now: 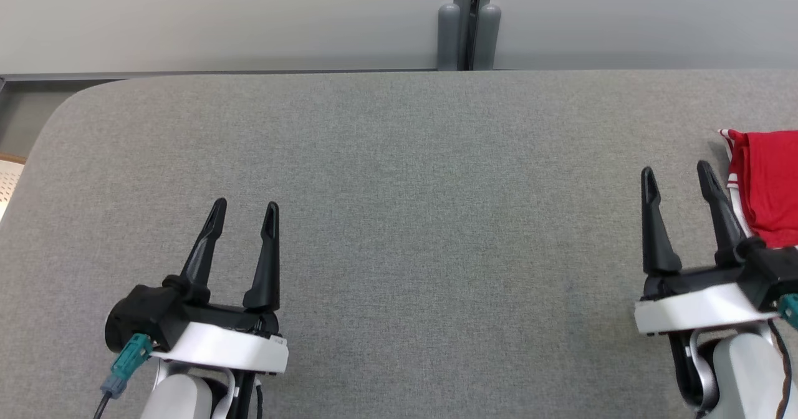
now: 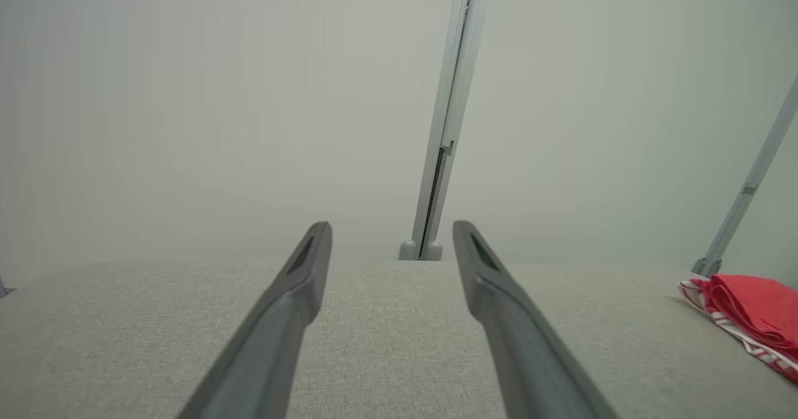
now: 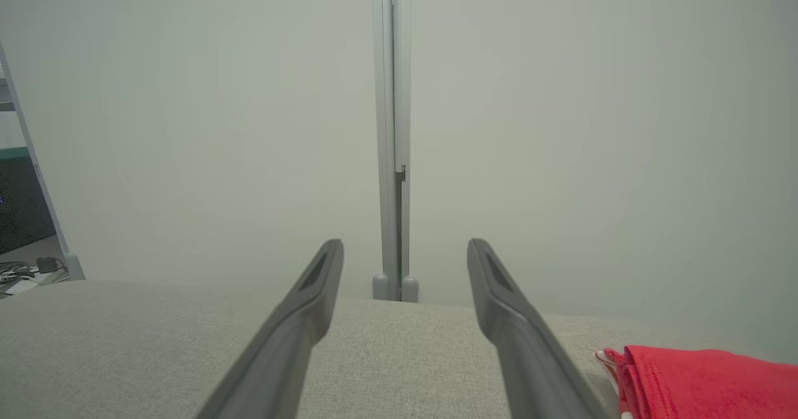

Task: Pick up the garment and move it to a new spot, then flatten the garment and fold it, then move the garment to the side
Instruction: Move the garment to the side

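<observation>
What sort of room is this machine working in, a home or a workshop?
Probably a robot test booth or lab, not a home: a grey fabric-covered table backed by plain pale partition panels, loose cables on the floor beyond, and a red garment lying on it.

No text, label, brand, number or sign can be read in any of the views.
</observation>
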Robot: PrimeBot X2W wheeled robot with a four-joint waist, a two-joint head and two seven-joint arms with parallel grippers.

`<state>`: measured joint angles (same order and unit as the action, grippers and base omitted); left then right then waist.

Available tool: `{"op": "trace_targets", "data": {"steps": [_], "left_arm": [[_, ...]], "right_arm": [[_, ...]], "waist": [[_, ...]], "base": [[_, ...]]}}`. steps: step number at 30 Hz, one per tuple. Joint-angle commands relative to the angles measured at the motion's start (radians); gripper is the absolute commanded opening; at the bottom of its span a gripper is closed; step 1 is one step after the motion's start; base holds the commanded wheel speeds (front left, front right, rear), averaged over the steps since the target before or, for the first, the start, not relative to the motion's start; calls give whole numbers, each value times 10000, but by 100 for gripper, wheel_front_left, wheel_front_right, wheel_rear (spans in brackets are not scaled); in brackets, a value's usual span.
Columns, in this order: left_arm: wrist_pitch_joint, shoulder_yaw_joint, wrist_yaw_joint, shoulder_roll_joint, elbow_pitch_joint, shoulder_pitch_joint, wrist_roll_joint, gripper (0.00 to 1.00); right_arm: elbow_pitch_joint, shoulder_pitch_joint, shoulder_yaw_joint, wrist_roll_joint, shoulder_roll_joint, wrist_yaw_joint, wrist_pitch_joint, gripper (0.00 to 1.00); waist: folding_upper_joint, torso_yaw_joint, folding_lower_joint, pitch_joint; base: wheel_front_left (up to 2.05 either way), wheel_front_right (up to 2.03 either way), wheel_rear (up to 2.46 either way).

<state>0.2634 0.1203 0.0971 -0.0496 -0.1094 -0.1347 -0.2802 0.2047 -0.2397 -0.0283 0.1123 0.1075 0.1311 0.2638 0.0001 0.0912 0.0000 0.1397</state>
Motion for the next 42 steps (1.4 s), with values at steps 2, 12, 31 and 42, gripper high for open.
{"op": "trace_targets", "data": {"steps": [2, 12, 31, 42], "left_arm": [[12, 37, -44, -29, -204, 202, -165, 100], [13, -56, -137, -28, -662, 318, -263, 100], [13, -255, -117, -30, -518, 441, -516, 100], [13, -339, -15, -30, -755, 447, -894, 100]], "right_arm": [[-103, 325, 76, -127, -100, -7, 4, 100], [-247, 1183, 152, -331, -520, -6, 5, 100], [-208, 962, 265, -286, -561, -6, 5, 100], [-316, 1039, 231, -175, -562, -6, 5, 100]], "waist": [[-1, 77, 0, -166], [-1, 20, 0, -227], [-1, -81, 0, -225], [-1, -69, 0, -345]], "base": [[0, 0, 0], [0, 0, 0], [0, 0, 0], [0, 0, 0]]}}
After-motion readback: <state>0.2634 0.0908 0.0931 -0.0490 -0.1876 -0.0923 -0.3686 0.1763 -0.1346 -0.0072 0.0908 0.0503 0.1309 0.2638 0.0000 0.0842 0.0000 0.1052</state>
